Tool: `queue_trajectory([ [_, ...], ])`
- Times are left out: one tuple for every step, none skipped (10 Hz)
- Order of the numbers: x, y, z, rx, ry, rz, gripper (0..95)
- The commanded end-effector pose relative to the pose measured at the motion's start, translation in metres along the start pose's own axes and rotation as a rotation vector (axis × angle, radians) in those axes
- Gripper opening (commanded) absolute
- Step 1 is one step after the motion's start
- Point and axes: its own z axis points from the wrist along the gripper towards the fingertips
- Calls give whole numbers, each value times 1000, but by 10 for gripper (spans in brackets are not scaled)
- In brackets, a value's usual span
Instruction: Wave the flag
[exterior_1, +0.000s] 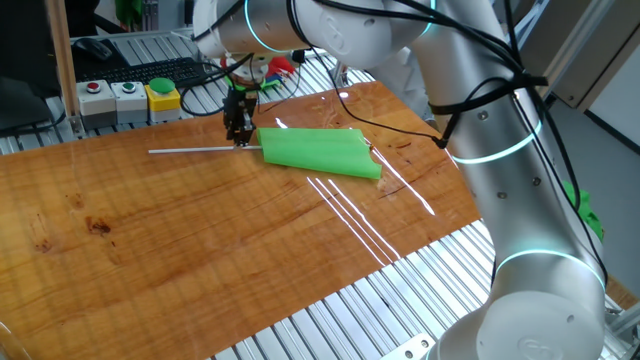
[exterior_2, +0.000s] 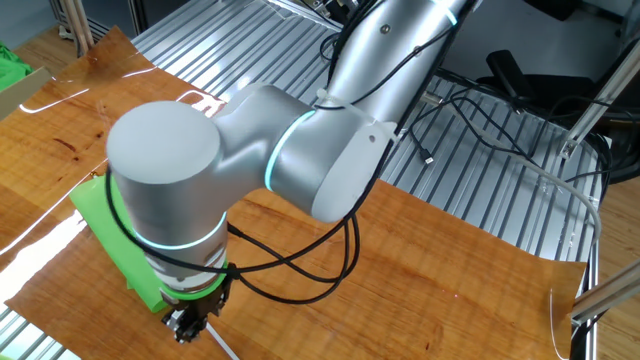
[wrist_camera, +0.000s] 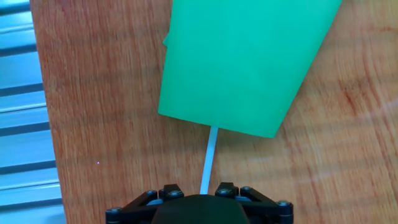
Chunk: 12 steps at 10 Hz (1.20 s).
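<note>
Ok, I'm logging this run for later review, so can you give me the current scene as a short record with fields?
flag: green cloth on a thin pale stick, lying flat on the table
surface: wooden tabletop over metal slats
gripper: lowered onto the stick close to the cloth's edge
fingers: astride the stick in the hand view; whether they are clamped cannot be told
cloth shape: flat, one sheet, not bunched
other items: button boxes with red and green buttons, one box yellow, behind the table

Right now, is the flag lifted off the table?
No, the flag lies flat on the wooden table, with the gripper down at its stick.
</note>
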Motion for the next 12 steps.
queue_trajectory([
  [0,1,0,0,-4,-14,570],
  [0,1,0,-5,6,-15,380],
  [0,1,0,-10,7,-4,380],
  [0,1,0,-11,7,4,570],
  [0,1,0,-11,6,18,570],
  [0,1,0,-11,9,24,570],
  [0,1,0,-11,8,24,570],
  [0,1,1,-12,8,23,570],
  [0,1,3,-15,10,24,570],
  [0,1,7,-15,11,23,570],
  [0,0,8,-14,10,22,570],
  [0,0,9,-17,15,23,570],
])
